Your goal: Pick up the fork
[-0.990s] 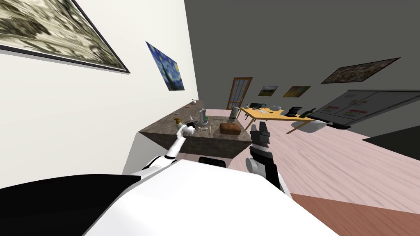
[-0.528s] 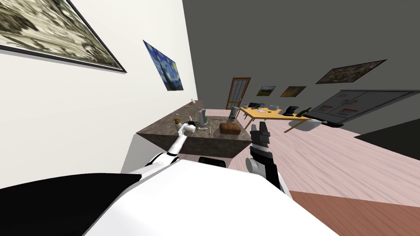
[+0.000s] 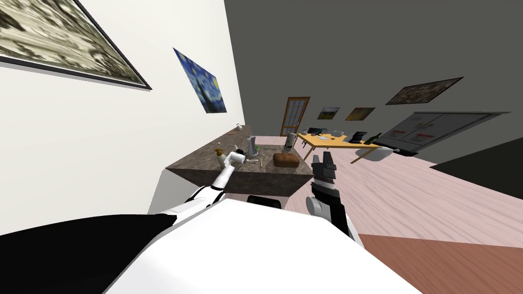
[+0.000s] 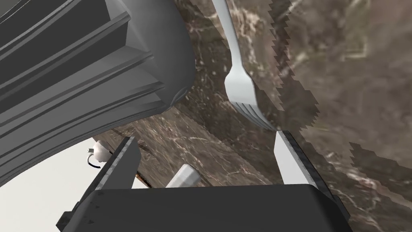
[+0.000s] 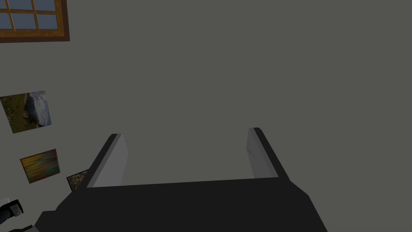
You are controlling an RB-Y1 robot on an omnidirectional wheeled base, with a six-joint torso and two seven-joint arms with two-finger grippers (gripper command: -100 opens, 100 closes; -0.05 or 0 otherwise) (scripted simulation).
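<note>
– On the brown, pale-veined stone counter [image 4: 342,80]: how many forks?

– 1. Flat-lying light grey fork [image 4: 240,86], tines toward the hand, handle running away from it.

– Position against the left gripper [image 4: 205,136]?

– Ahead of the fingertips, off to 1 side of the gap. The tine ends sit just beside the tip of 1 of the 2 blade fingers [image 4: 289,161]; whether they touch, I cannot tell.

– Claw state, left?

– Released. The 2 fingers stand wide apart, with counter surface showing between them.

– Neighbours?

– 1 large dark grey ribbed vessel [image 4: 100,72] stands on the counter near the fork handle, apart from it. 1 small light grey cylinder [image 4: 183,176] lies close to the gripper body, between the fingers' bases.

– Head view, counts?

– 1 left arm reaching over the counter's near half beside the wall. 1 brown loaf-shaped block [image 3: 286,160] near the counter's front corner, well apart from that hand.

– Right gripper [image 5: 184,133]?

– Raised off the counter's corner, over the pale wood floor [image 3: 408,204]. Released as well: 2 fingers spread, gripping nothing.
</note>
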